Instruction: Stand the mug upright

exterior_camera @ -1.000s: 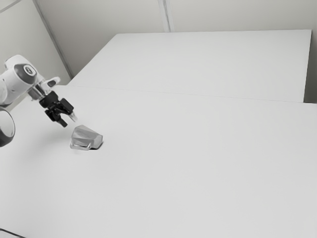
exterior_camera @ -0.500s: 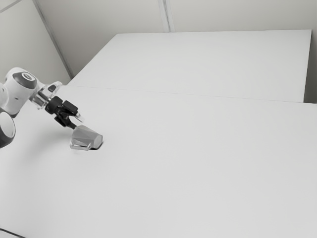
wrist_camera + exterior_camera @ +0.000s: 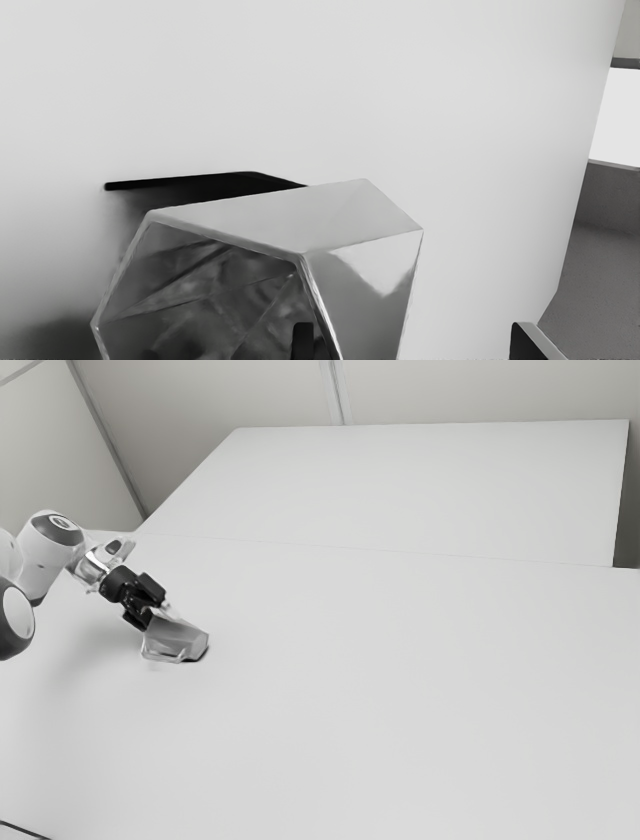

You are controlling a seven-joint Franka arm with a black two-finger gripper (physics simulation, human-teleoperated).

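Pincer (image 3: 157, 616) open on my end, one finger (image 3: 303, 342) at the mouth of the mug (image 3: 182, 639), the other (image 3: 529, 342) outside its wall. Mug's on its side, mouth facing the pincer, on the white table (image 3: 400, 710), toward the exterior view's left.

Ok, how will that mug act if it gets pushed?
The mug looks stiff, with crisp-edged, faceted walls, so it probably won't squash. Its smooth, shiny faces may be slippery. Those flat, angular sides suggest it would sooner slide than roll freely.
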